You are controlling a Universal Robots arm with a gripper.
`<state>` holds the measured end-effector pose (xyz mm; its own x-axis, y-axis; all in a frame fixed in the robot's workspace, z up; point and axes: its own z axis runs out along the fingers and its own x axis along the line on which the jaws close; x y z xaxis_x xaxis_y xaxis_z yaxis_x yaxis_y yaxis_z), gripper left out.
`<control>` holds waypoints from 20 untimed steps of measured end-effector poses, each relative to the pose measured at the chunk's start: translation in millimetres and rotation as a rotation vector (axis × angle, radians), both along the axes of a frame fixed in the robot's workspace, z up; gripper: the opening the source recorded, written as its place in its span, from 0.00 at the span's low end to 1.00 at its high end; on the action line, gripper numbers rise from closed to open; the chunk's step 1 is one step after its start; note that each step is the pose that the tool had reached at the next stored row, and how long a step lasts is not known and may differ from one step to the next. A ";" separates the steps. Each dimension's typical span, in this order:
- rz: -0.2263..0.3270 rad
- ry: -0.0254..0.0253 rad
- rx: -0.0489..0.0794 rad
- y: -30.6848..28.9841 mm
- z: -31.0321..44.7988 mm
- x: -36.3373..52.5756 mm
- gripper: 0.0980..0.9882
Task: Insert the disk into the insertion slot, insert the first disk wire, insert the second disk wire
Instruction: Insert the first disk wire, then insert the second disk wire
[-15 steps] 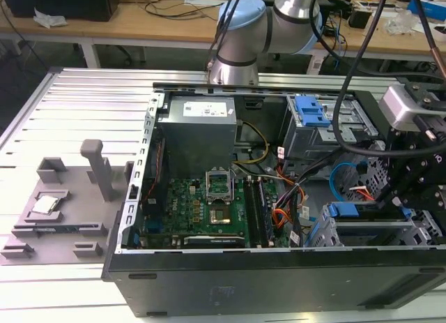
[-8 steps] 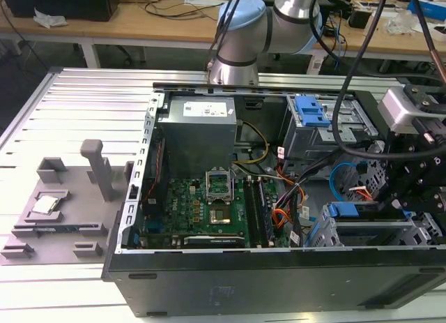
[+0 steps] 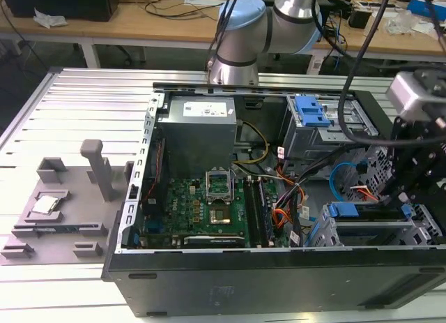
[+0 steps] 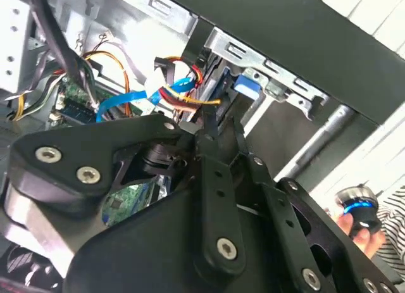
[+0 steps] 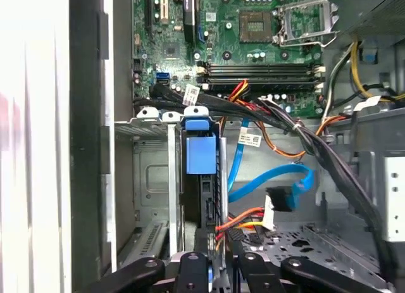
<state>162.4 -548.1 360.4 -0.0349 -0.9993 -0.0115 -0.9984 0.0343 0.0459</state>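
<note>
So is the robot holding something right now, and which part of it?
It cannot be told. The end effector sits at the end of the red and yellow wires, beside the disk in the insertion slot, but the contact spot is hidden.

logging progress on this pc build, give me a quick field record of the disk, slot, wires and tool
disk: sits in the insertion slot, blue carrier handle showing
tool: down at the end of the disk away from the handle, beside the red-yellow wires
blue cable: loose, its black plug apart from the disk
case: side open, motherboard exposed
</note>
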 end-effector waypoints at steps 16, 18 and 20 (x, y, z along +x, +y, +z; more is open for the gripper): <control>0.000 -0.0002 0.000 0.2 31.9 -0.1 0.01; 0.000 -0.0002 0.000 0.2 32.0 -0.1 0.01; 0.000 -0.0002 0.000 0.2 32.1 -0.1 0.01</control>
<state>162.2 -548.0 392.4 -0.0344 -0.9993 -0.0115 -0.9984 0.0339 0.0456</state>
